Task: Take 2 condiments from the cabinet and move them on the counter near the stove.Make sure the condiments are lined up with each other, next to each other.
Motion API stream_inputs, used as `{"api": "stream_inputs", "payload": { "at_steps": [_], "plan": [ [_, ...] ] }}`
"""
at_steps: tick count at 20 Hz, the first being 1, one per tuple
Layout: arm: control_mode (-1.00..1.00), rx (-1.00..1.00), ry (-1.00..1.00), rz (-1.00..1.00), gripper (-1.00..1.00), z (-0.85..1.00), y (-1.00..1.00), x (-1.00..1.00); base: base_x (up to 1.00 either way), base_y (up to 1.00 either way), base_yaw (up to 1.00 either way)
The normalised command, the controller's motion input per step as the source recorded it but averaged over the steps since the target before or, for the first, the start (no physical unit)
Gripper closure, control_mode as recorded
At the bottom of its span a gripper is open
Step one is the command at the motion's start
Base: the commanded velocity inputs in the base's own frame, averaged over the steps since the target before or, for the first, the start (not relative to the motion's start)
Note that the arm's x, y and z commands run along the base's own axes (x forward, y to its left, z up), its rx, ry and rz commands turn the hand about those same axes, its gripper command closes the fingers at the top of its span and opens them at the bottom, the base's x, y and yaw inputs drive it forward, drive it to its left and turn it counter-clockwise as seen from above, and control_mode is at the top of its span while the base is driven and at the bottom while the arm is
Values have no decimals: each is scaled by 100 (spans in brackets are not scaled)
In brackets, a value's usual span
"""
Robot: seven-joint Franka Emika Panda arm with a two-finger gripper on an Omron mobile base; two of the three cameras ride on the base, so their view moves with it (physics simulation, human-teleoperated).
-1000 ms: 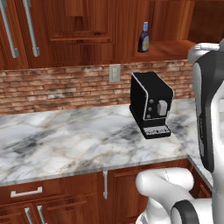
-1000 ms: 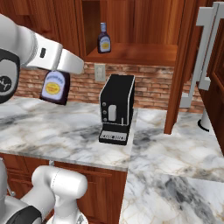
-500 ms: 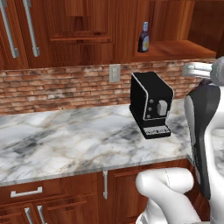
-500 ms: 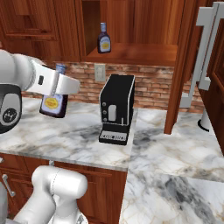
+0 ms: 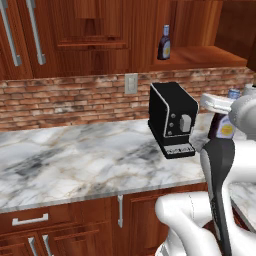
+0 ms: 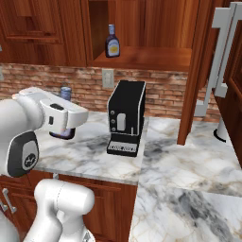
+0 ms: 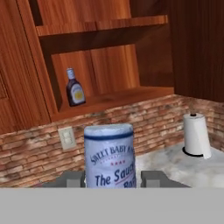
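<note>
My gripper is shut on one condiment bottle. Its bluish cap stands between my two fingers in the hand view. In the left base view the held bottle hangs upright under the white hand, to the right of the coffee machine and low over the marble counter. Whether it touches the counter I cannot tell. The second condiment bottle stands upright on the shelf of the open cabinet. The stove is out of view.
A black coffee machine stands on the counter against the brick wall. An outlet sits on the wall left of it. A white paper towel roll stands at the far right. Panelled doors with silver handles hang to the left.
The arm has come down from shelf height with the bottle still in the gripper, now low over the counter. The other bottle has stayed on the shelf.
</note>
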Motion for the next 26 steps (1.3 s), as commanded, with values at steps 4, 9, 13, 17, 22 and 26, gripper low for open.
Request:
{"api": "stream_inputs", "payload": {
  "at_steps": [4, 9, 13, 17, 22, 26],
  "plan": [
    [-100, 0, -23, 9, 100, -32, 1, 24, 0, 0, 0],
    [-100, 0, -14, 9, 100, -19, 0, 8, 0, 0, 0],
    [100, 0, 0, 2, 100, -1, 0, 0, -21, 1, 6],
    [100, 0, 0, 0, 100, 0, 0, 0, -96, 15, 5],
    [100, 0, 0, 0, 100, 0, 0, 0, -77, 74, 1],
    [100, 0, 0, 0, 100, 0, 0, 0, -14, 98, 0]
  ]
}}
